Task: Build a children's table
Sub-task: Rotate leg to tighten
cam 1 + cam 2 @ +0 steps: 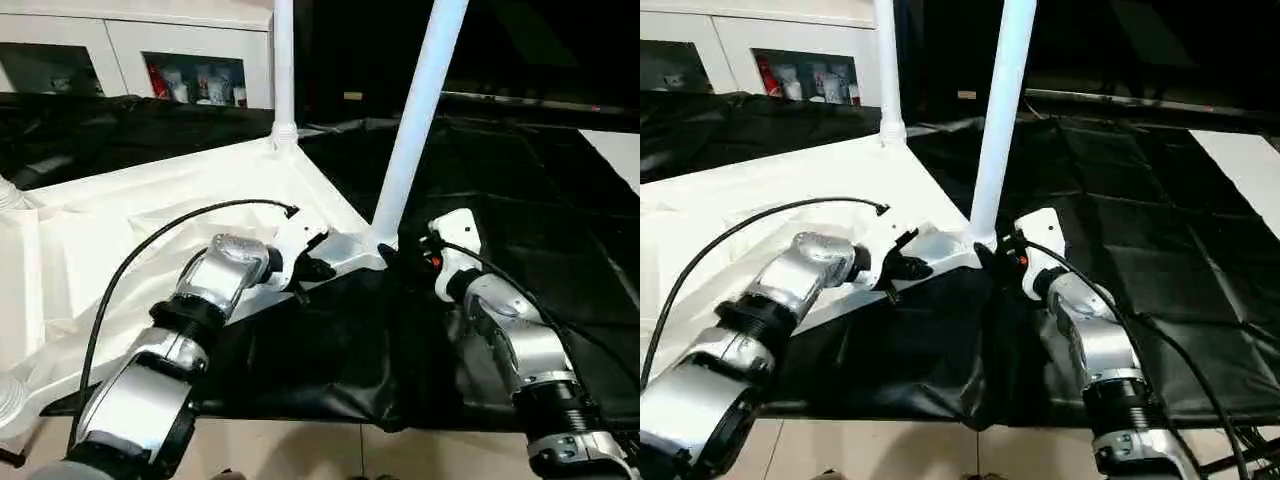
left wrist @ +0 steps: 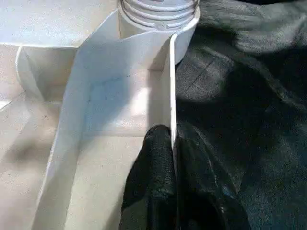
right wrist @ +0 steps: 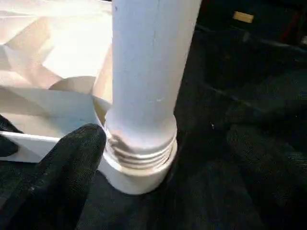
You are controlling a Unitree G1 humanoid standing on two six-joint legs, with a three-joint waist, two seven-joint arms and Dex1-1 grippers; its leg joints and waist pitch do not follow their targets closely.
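The children's table top point(image 1: 150, 200) lies upside down on a black cloth, ribbed underside up. Two white legs stand screwed into its corner sockets: a far leg point(image 1: 283, 70) and a near leg point(image 1: 415, 120). My left gripper point(image 1: 305, 268) is shut on the top's thin rim wall point(image 2: 171, 120) just beside the near corner, one black finger point(image 2: 151, 182) on each side of it. My right gripper point(image 1: 405, 262) stands open around the near leg's threaded base point(image 3: 139, 153). One of its fingers point(image 3: 67, 167) lies close against the socket.
Black cloth point(image 1: 500, 170) covers the floor under and to the right of the top. A white glass-door cabinet point(image 1: 140, 60) stands at the back left. Two more corner sockets point(image 1: 8, 195) show at the left edge. Bare pale floor point(image 1: 300, 450) lies nearest me.
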